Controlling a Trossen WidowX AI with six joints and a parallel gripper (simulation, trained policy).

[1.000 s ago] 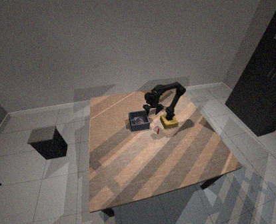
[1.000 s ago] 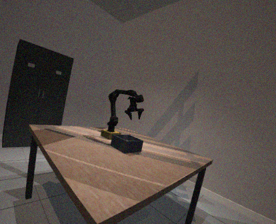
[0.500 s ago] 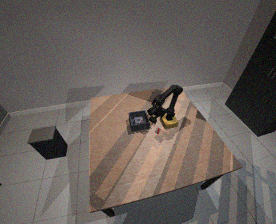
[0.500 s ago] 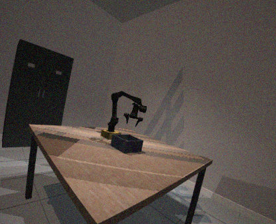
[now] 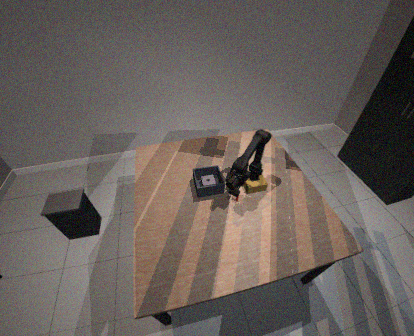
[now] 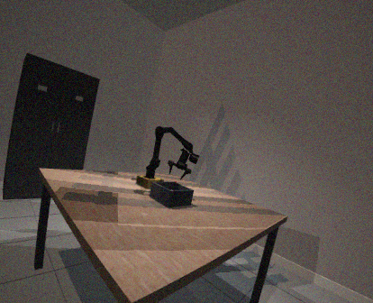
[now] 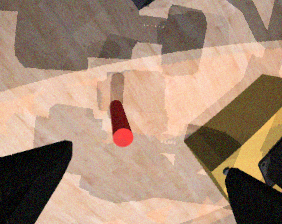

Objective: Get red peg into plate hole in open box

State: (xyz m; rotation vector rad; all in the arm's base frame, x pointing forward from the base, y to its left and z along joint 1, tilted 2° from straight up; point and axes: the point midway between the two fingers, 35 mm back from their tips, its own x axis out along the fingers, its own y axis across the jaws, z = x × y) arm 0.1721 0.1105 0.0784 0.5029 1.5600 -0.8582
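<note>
The red peg (image 5: 236, 198) (image 7: 122, 137) stands upright on the table, its bright round top facing the wrist camera. My gripper (image 6: 176, 175) (image 7: 152, 164) is open and empty, pointing down above the table. In the wrist view the peg shows ahead of the gap between the two black fingertips, nearer the left one, and neither finger touches it. The open dark blue box (image 5: 210, 190) (image 6: 170, 197) sits beside the arm. The light plate (image 5: 204, 181) with a dark hole lies at its bottom in the top view; the plate is hidden in the other views.
The yellow block (image 5: 256, 186) (image 7: 237, 112) at the arm's base stands close to the right of the peg in the wrist view. The wooden table (image 5: 183, 260) (image 6: 174, 243) carries striped shadows. A black cabinet and a dark floor block stand off the table.
</note>
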